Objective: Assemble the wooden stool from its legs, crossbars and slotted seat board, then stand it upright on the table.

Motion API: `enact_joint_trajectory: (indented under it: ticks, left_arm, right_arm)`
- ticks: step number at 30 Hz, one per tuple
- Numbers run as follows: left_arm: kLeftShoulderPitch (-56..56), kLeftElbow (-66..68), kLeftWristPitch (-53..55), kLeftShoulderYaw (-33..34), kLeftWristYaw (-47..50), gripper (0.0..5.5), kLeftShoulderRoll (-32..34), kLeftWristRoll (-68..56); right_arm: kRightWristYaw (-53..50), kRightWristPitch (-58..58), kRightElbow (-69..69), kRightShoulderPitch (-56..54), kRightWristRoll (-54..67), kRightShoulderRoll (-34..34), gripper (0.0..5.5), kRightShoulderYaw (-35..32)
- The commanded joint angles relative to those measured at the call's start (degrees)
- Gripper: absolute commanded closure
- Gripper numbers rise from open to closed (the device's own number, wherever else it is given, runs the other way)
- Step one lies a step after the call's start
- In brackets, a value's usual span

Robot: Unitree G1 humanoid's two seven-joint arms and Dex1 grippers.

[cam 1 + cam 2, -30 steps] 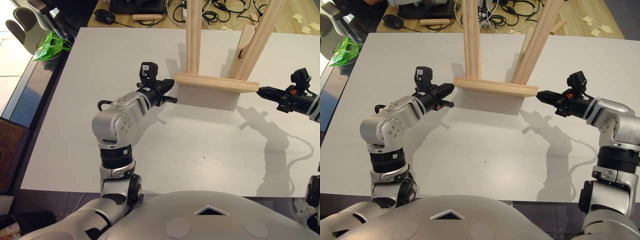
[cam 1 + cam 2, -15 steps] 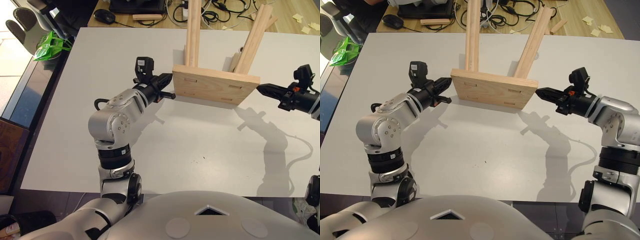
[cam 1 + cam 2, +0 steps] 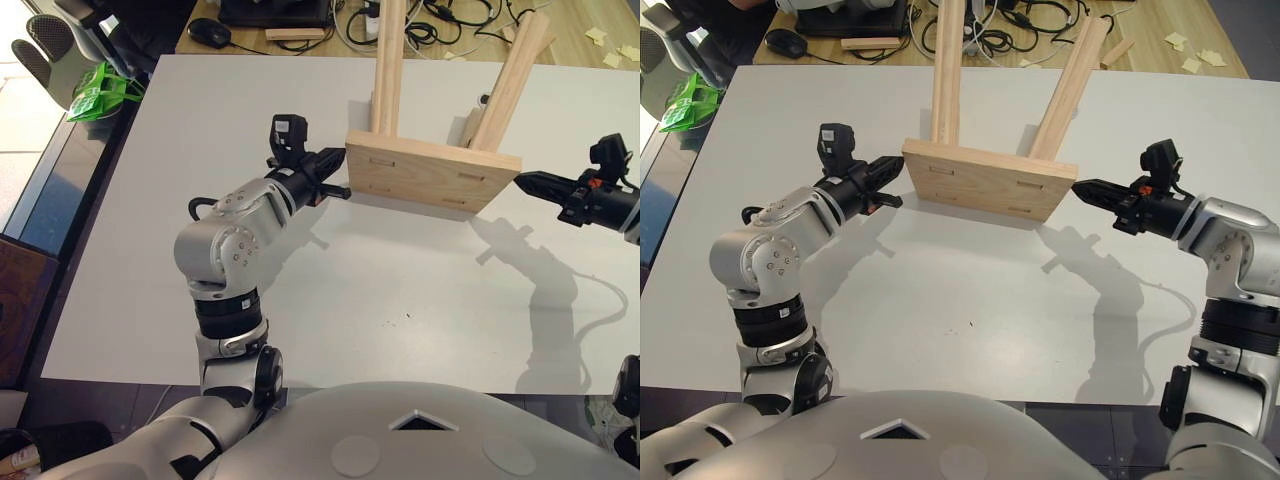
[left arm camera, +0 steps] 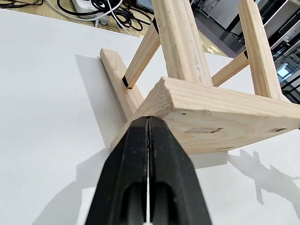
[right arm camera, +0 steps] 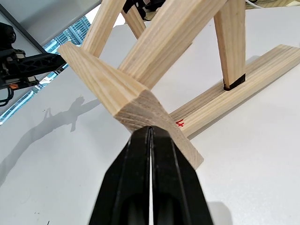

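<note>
At bench (image 3: 400, 300) centre, toward 12 o'clock: stool (image 3: 470, 182) tipped over, seat (image 3: 405, 165) facing robot, legs (image 3: 388, 60) pointing to 12. Left tool (image 3: 340, 188) and right tool (image 3: 528, 182), both closed and empty, press the seat's 9 and 3 o'clock ends. Probably a squeeze-hold for pivoting it upright.

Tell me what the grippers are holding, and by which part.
The stool, by its seat board: the left gripper and right gripper, both shut, press their tips against its opposite ends. Neither has fingers around it.
</note>
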Motion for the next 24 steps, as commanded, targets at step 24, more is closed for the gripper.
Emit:
enact_joint_trajectory:
  ticks: [24]
  left_arm:
    - [-3.5, 16.8, -2.7, -14.7, 9.3, 5.47, 3.0, 10.6]
  right_arm:
    - [-5.5, -28.3, 18.3, -3.4, -20.8, -2.2, 5.50, 18.5]
